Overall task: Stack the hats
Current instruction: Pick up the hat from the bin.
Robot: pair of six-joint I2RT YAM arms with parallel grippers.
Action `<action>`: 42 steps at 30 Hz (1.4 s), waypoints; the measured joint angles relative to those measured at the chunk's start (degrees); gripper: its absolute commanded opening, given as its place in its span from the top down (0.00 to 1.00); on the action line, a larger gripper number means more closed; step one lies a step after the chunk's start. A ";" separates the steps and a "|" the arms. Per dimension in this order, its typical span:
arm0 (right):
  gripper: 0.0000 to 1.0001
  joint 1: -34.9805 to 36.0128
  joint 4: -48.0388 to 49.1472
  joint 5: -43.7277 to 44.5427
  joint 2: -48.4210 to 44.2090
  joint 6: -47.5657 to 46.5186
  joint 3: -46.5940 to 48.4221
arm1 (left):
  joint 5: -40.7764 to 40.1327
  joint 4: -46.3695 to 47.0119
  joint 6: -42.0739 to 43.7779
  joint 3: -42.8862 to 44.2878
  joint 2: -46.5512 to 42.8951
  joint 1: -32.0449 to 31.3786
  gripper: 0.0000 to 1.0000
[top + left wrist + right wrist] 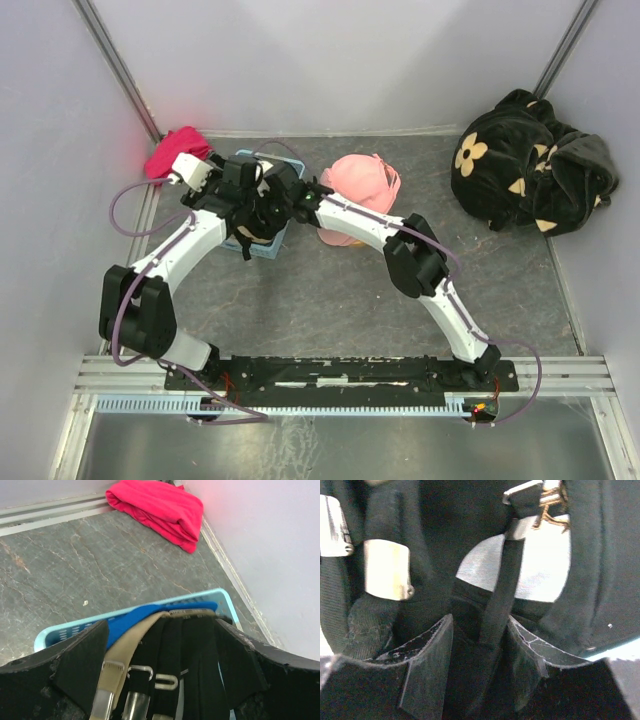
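A stack of hats stands on edge in a light blue basket: a blue hat, a tan hat and black hats, their back straps and buckles facing the left wrist camera. My left gripper is open wide, a finger on each side of the stack. My right gripper is open over the same hats, with a black strap hanging loose between its fingers. A pink hat lies on the table just right of the basket. Both grippers meet above the basket.
A folded red-pink cloth lies in the back left corner by the wall. A big black plush fabric with beige flowers sits at the back right. White walls close in the left, back and right sides.
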 measured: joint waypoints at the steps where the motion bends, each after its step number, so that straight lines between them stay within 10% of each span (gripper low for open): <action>1: 0.47 0.46 0.52 0.31 -0.70 0.17 -1.33 | 0.00 -0.35 -0.13 0.02 -0.02 0.24 0.08; 21: 0.40 3.17 11.85 5.22 -14.38 1.18 -18.58 | 0.20 -3.52 -1.95 0.02 -2.51 0.90 0.08; 42: 0.31 -5.29 18.14 -10.84 -1.84 8.35 -1.42 | 1.81 1.68 1.31 -0.02 -2.51 1.88 0.08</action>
